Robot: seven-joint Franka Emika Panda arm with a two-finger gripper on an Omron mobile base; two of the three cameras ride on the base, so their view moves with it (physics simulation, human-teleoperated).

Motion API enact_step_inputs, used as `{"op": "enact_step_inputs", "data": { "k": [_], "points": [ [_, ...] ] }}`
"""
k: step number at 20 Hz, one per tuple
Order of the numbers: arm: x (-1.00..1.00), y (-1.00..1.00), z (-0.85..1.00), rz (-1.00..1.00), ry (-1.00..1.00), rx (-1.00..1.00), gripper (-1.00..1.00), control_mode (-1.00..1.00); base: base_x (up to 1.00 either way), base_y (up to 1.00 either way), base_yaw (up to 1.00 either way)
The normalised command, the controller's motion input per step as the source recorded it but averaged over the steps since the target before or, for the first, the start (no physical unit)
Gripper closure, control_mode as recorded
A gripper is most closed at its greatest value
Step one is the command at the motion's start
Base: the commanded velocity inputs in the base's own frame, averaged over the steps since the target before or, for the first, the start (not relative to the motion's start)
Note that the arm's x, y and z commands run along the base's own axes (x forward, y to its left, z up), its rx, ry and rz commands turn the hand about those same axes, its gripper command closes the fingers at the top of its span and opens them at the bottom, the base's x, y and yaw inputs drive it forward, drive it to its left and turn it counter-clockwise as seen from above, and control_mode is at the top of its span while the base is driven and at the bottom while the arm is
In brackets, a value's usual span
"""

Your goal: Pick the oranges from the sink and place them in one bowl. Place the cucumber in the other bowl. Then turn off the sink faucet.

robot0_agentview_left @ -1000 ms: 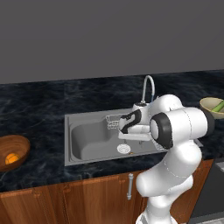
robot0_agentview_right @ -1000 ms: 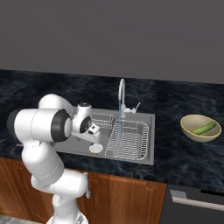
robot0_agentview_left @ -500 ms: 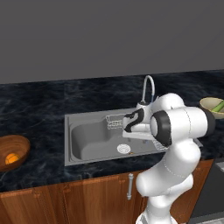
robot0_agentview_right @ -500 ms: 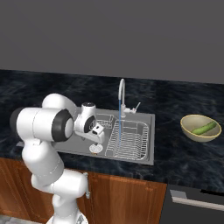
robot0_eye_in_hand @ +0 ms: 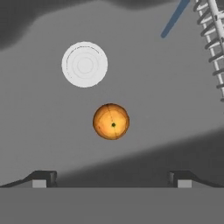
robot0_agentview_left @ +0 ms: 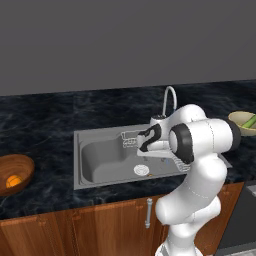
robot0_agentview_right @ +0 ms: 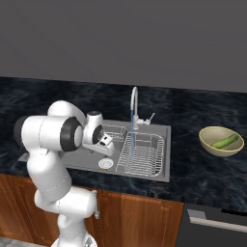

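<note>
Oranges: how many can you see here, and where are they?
2. One orange sits in the brown wooden bowl on the counter left of the sink. The other orange lies on the sink floor near the drain, below the end effector. Others may be hidden.

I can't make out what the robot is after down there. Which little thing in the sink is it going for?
Find the grey steel sink set in the dark counter, with water running from the chrome faucet. On its flat floor, beside the round pale drain, lies a small orange, centred before the open claw. It is the one brightly coloured ball on the grey metal.
</note>
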Motion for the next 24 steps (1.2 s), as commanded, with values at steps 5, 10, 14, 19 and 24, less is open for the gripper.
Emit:
{"op": "enact_step_inputs", "data": {
  "k": [5, 10, 14, 19, 24],
  "points": [
    [0.02, 0.00, -0.16, 0.00, 0.00, 0.00, -1.00, -1.00, 0.00, 0.00, 0.00],
    [0.07, 0.00, -0.17, 0.00, 0.00, 0.00, -1.00, -1.00, 0.00, 0.00, 0.00],
    [0.10, 0.00, -0.17, 0.00, 0.00, 0.00, -1.00, -1.00, 0.00, 0.00, 0.00],
    [0.11, 0.00, -0.22, 0.00, 0.00, 0.00, -1.00, -1.00, 0.00, 0.00, 0.00],
    [0.08, 0.00, -0.26, 0.00, 0.00, 0.00, -1.00, -1.00, 0.00, 0.00, 0.00]
  ]
}}
